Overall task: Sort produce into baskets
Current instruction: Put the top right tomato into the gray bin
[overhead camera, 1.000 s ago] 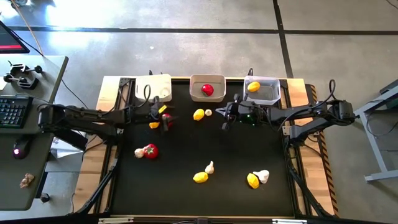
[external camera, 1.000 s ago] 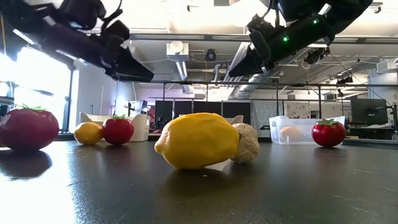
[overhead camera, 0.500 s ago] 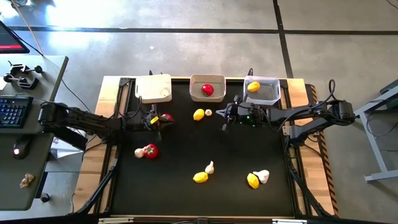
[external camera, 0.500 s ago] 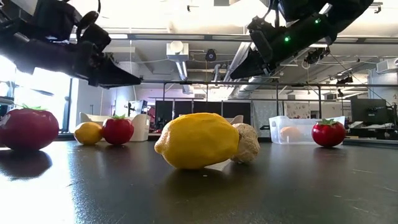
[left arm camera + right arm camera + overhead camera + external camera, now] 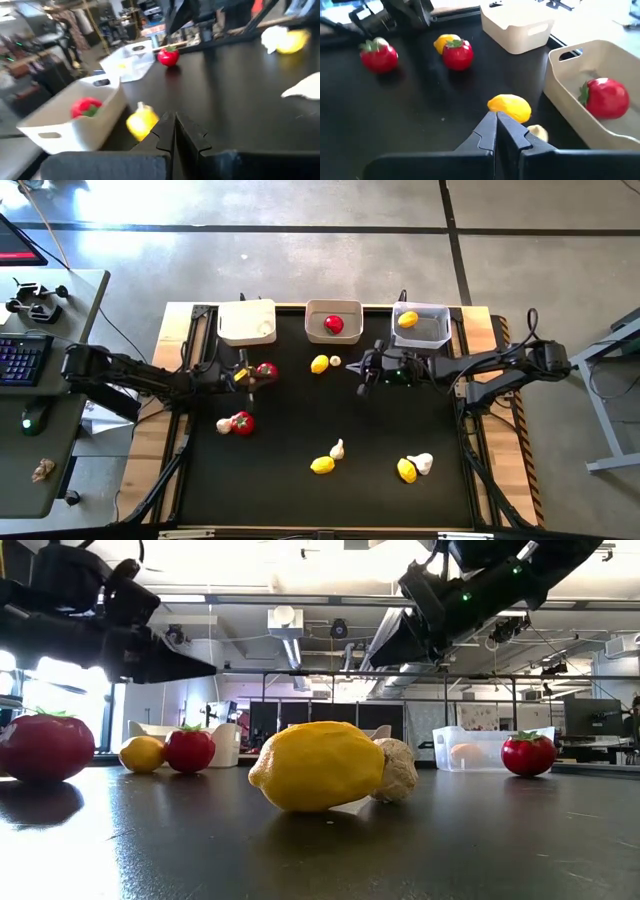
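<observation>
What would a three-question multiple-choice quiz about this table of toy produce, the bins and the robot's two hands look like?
1. Where is the tomato that is already sorted?
A. white bin
B. middle bin
C. clear bin

2. How many lemons lie in the clear bin?
A. none
B. one
C. three

3. How do the left hand's fingers stand?
A. wide open
B. shut on a garlic bulb
C. shut, holding nothing

Answers:
1. B: the tomato sits in the middle bin.
2. B: one lemon shows inside the clear bin.
3. C: the left hand shows its fingers pressed together, nothing between them.
</observation>
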